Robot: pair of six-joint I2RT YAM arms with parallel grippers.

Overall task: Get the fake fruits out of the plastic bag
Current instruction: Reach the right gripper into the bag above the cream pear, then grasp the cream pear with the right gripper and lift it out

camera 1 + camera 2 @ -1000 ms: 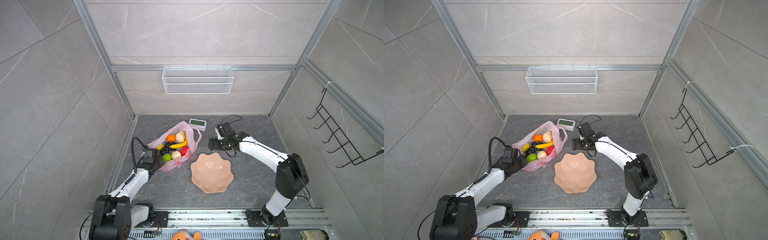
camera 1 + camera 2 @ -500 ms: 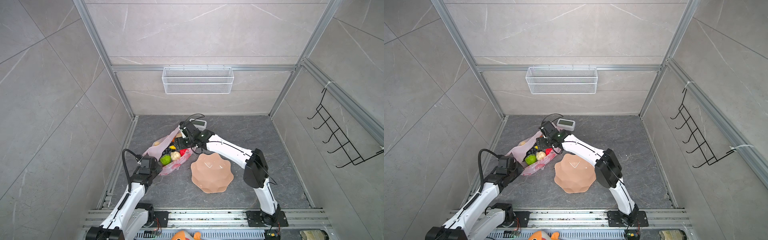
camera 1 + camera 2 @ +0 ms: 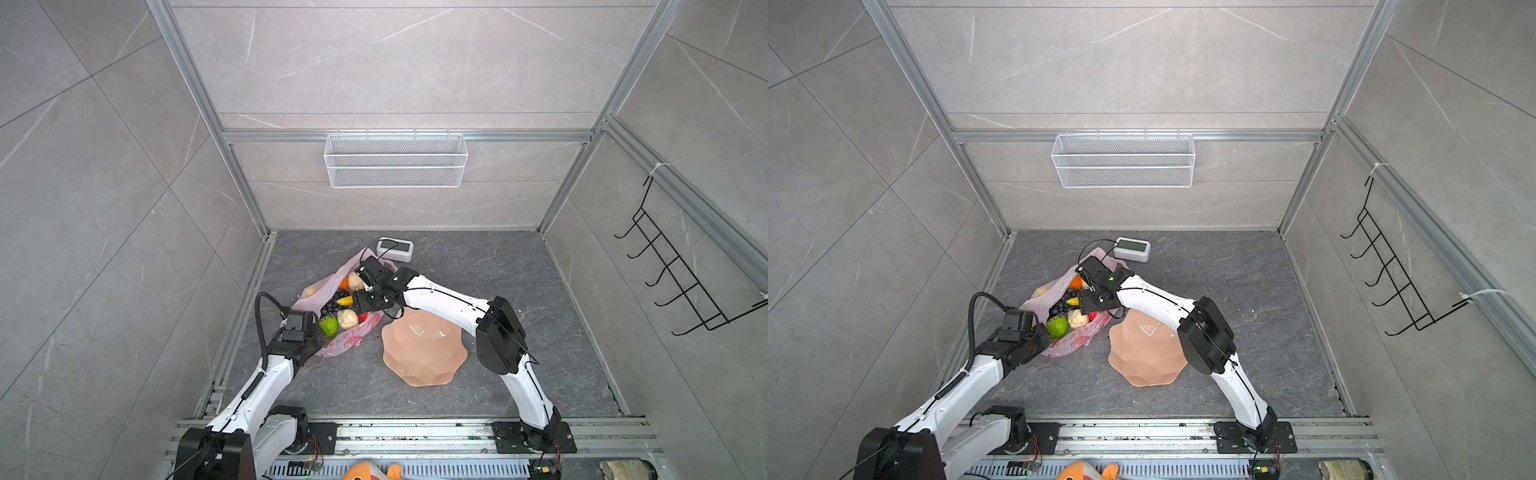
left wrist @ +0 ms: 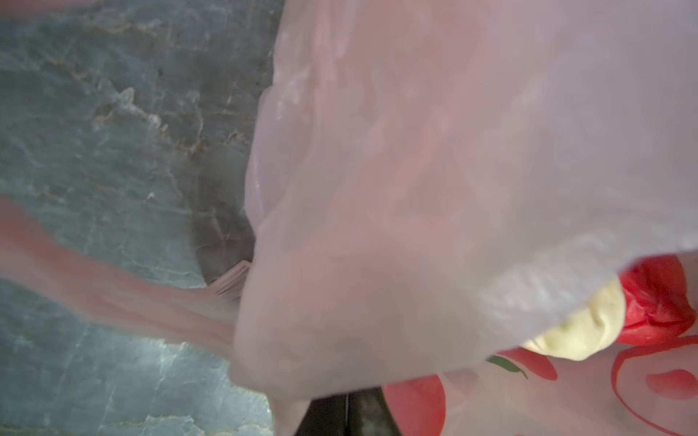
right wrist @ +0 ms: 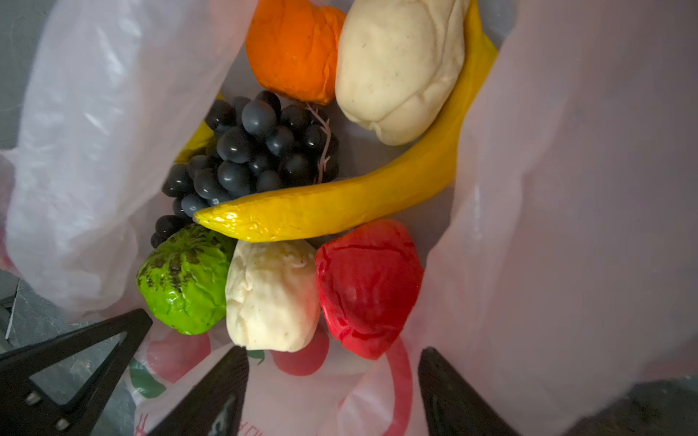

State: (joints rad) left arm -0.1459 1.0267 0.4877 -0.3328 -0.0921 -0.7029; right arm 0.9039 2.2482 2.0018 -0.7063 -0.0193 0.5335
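Fruits (image 5: 302, 211), all of them fake, lie heaped inside the plastic bag (image 3: 348, 341), which rests on the grey floor with its mouth spread wide. None looks to be out yet.

The yellow banana (image 5: 377, 188) lies across the top of the heap, over the grape bunch (image 5: 249, 151) and against the red apple (image 5: 368, 287) and a beige lump (image 5: 272, 294). I judge it the best first pick, since lifting it should uncover the rest.

The right gripper (image 5: 332, 377) hangs just above the bag's mouth, its jaws apart and empty, with the apple and the lump nearest its tips. To grasp well, it should come down with the jaws set across the banana's narrow width, near the middle of the curve. The glossy skin will likely slip if pinched near an end.

Pink film stands close beside the apple. It could be caught between a finger and a fruit, so the descent should stay toward the middle of the opening.

The left gripper (image 3: 309, 332) is closed and appears to pinch the bag's edge. A steady hold there should stop the bag rising with the fruit.

The peach bowl (image 3: 419, 357), just beside the bag, looks like a handy place to set things down.
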